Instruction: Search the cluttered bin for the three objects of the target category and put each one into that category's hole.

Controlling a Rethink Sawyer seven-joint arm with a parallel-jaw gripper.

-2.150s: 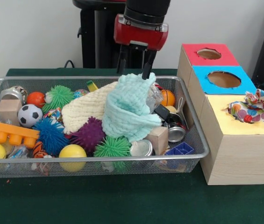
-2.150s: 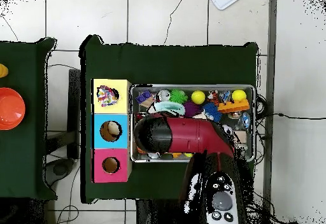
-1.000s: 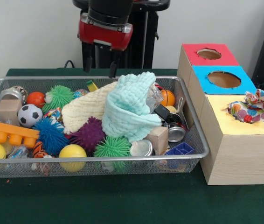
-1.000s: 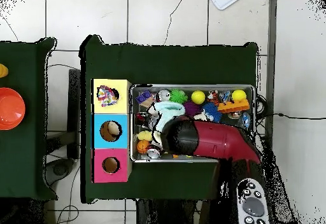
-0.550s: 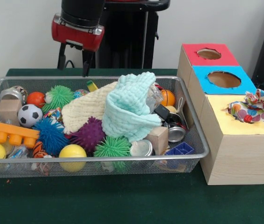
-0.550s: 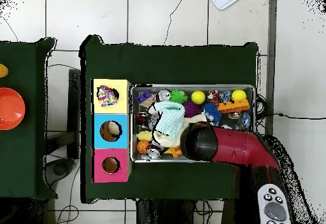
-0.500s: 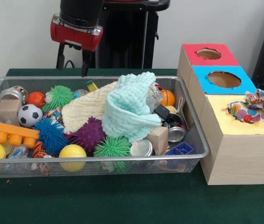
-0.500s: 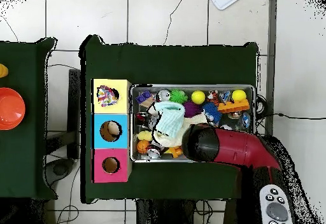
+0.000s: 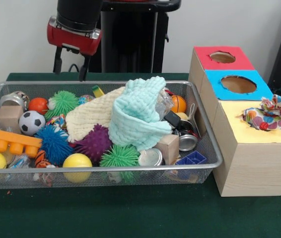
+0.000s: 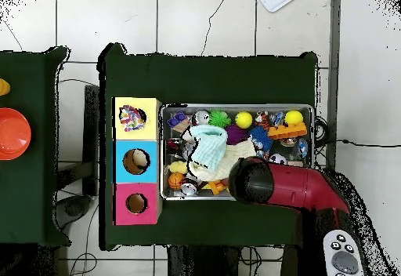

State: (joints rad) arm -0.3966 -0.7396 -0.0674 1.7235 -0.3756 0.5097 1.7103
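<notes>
The gripper (image 9: 70, 63) hangs empty with fingers spread above the bin's (image 9: 207, 144) far edge. The mint cloth (image 9: 138, 116) lies heaped in the bin's middle, over the cream cloth (image 9: 88, 116). It looks soft and light, so pinching a raised fold at its top should work best.

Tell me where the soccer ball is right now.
Front view: the soccer ball lies at the bin's left end, between the wooden block and blue spiky ball.

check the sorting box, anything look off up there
Yes: a colourful patterned cloth sits bunched over the yellow hole, sticking out above the box top instead of dropped through. The red and blue holes look unobstructed.
</notes>
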